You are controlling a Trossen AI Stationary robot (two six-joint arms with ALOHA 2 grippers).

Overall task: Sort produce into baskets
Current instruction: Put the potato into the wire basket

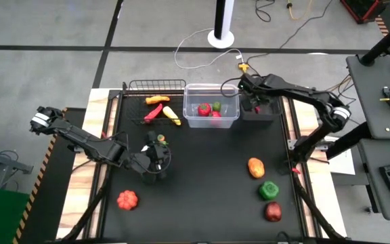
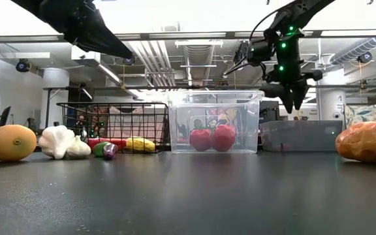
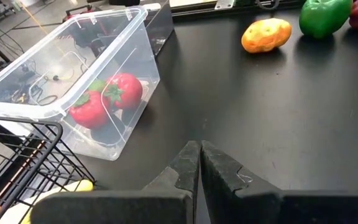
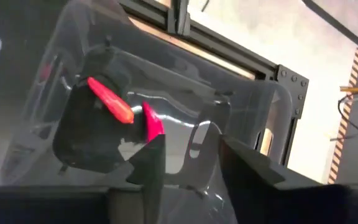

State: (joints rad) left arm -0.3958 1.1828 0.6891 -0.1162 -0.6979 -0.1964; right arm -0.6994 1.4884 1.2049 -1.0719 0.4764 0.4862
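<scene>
Black tabletop: right hand parted above dark tray holding red chillies; left hand clenched, empty.

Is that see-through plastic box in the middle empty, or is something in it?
Not empty. The clear plastic bin holds red tomatoes and something green.

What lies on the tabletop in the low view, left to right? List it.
Orange fruit → white garlic → black wire basket → clear bin holding red tomatoes → dark tray → orange potato-like piece.
</scene>
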